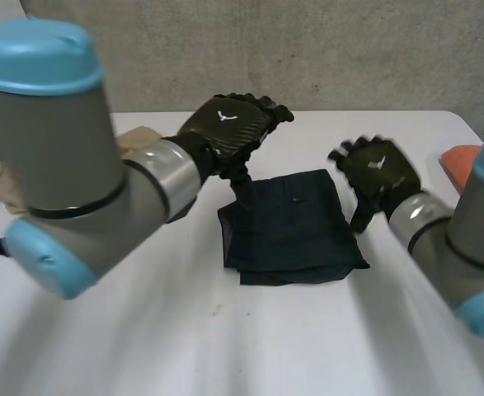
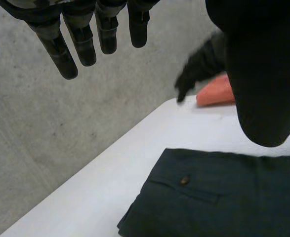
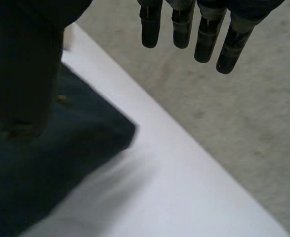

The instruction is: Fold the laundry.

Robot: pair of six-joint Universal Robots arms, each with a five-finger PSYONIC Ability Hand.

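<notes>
Hands both hung open and empty: left hand point(image 1: 229, 124) above the far corner, right hand point(image 1: 379, 172) just beside the edge of a dark, squarely folded garment point(image 1: 287, 227) with a buttoned pocket, lying mid-surface point(image 1: 184, 330), smooth and white, before a rough grey concrete wall point(image 1: 349, 49).

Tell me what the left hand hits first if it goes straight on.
Likely nothing close: the left hand aims its fingers past the table edge at the grey wall. The dark cloth lies lower, off that line; depth is unclear.
</notes>
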